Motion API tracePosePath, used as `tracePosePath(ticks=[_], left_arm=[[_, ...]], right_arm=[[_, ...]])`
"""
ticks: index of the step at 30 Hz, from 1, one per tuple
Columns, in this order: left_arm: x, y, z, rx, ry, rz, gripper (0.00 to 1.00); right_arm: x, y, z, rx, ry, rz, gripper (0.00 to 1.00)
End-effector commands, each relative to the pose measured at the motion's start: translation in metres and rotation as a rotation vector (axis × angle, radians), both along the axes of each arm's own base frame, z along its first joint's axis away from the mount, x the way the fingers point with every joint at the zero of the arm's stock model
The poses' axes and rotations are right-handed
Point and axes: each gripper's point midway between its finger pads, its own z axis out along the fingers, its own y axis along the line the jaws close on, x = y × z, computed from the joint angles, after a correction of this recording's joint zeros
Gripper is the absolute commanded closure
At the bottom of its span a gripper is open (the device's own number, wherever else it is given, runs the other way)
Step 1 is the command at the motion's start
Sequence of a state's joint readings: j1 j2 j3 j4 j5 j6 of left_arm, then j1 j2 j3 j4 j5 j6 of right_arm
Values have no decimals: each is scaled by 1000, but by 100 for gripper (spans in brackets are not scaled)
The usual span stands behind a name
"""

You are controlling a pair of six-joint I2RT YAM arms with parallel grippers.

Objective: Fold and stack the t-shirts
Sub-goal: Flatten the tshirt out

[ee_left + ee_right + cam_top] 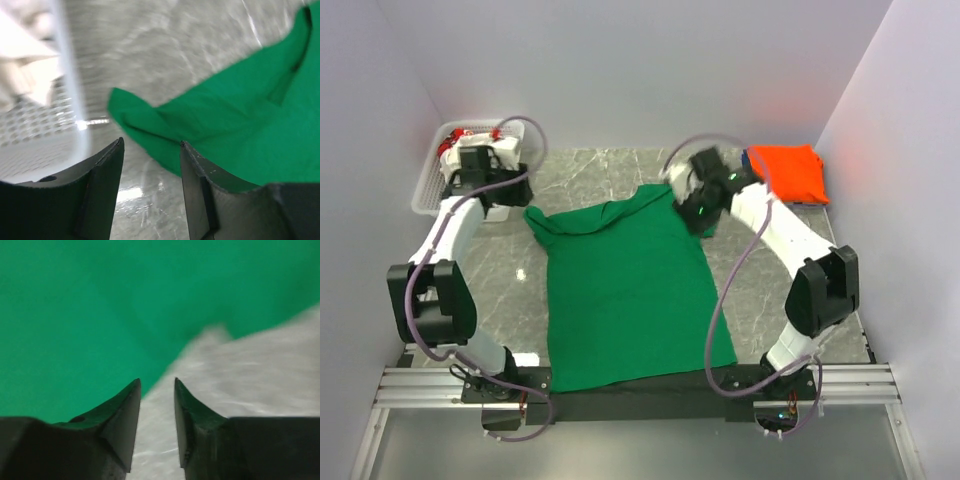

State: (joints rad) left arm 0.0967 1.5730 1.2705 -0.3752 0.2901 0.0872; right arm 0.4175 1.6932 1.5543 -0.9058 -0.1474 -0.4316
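Beside the basket (432, 180), the left gripper (151, 145) is held open and empty. The green t-shirt (630, 290) is spread out in the middle. The right gripper (157, 382) is opened a little at its edge, empty. The orange t-shirt (790, 172) is folded far right.

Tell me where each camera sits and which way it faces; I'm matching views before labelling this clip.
Top external: above and behind the arm bases, looking down on the table, green t-shirt, orange t-shirt and basket; both arms show.
Left wrist: on the left arm, facing the green t-shirt's corner and the basket wall; its open jaws show.
Right wrist: on the right arm, close above the green t-shirt's edge on the table; its open jaws show.
Shared: all three see the green t-shirt.
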Motion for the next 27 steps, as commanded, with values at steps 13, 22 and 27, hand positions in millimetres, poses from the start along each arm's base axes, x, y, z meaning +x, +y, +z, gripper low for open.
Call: tracePosePath(ticks=[13,22,27], left_arm=[[19,-50,-90,185,186,-226,50],[26,-32,-124,264,281,-180,53],[7,-19,-146,323,372,-168,61]], right_arm=[[-92,-30,-144,-319,416,112,70],[-55,-70,-167,-535,368,89,74],[17,-105,-155,-617,267,-15,75]])
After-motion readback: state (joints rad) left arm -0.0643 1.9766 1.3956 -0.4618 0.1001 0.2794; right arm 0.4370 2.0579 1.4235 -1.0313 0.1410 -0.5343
